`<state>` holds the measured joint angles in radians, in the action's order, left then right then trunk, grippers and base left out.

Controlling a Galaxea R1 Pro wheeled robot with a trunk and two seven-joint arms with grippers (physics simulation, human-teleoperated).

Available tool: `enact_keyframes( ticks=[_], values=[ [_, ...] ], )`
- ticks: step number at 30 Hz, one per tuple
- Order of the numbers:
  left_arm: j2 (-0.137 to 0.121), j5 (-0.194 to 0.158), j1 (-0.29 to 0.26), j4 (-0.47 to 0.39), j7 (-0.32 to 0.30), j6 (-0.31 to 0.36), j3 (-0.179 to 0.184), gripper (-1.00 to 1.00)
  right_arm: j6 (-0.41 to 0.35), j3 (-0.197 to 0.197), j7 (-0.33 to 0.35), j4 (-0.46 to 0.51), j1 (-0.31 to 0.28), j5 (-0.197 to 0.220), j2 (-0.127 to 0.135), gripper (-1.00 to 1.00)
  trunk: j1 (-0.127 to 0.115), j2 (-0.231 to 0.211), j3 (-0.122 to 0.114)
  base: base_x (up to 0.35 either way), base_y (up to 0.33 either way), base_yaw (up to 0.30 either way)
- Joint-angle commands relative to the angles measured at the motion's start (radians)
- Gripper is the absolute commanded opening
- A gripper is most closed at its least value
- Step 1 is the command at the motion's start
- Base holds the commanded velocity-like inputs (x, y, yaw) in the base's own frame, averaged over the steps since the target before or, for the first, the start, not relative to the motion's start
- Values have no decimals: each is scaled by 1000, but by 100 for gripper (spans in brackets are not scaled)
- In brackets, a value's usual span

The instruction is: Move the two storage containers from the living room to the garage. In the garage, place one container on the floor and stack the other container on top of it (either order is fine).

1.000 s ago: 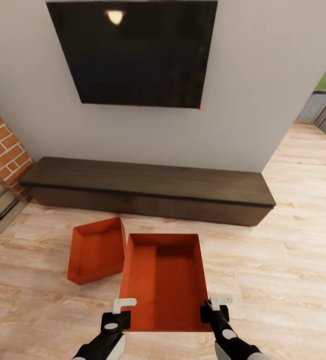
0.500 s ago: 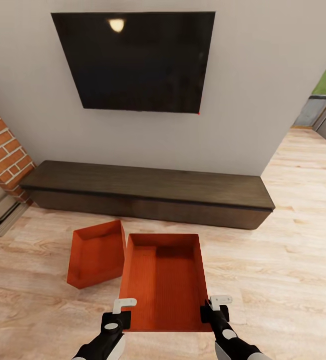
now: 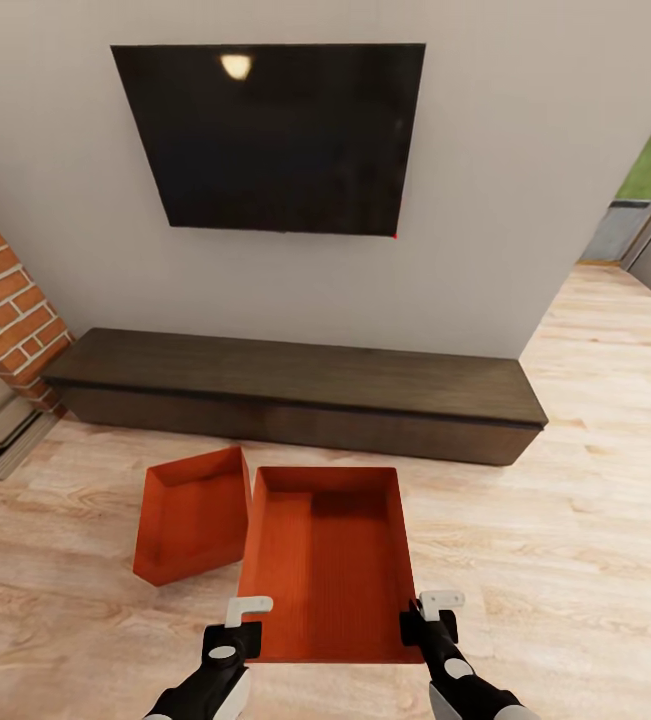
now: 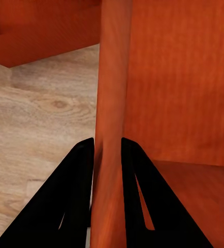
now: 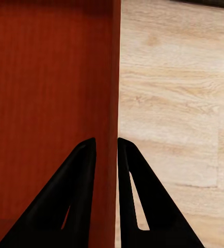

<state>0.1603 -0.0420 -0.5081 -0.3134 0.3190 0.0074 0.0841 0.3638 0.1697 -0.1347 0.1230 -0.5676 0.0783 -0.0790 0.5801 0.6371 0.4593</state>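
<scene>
1. While both arms reach forward, the left gripper [image 4: 107, 155] pinches the left wall of the nearer storage container [image 3: 330, 560].
2. Right gripper [image 5: 106, 155] pinches its right wall.
3. Second storage container [image 3: 190, 515] sits tilted just beside it on the wood plank floor [image 3: 565, 520], before the dark bench [image 3: 295, 385].

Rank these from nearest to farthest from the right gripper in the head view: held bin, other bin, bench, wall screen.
1. Held bin, pinched by right gripper at its wall.
2. Other bin, left on the floor.
3. Bench, along the wall.
4. Wall screen, above it.
</scene>
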Motion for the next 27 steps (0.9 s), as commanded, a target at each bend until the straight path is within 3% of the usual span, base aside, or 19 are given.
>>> enact_keyframes(
  ticks=[1,27],
  values=[
    [-7,-12,0,4,15,2,-1,-100,93,-21,-13,1,-2,15,1,-100,0,1,-1,0,0,0],
    [-7,-12,0,5,15,2,-1,-100,93,-21,-13,1,-2,15,1,-100,0,1,-43,0,0,0]
  ],
)
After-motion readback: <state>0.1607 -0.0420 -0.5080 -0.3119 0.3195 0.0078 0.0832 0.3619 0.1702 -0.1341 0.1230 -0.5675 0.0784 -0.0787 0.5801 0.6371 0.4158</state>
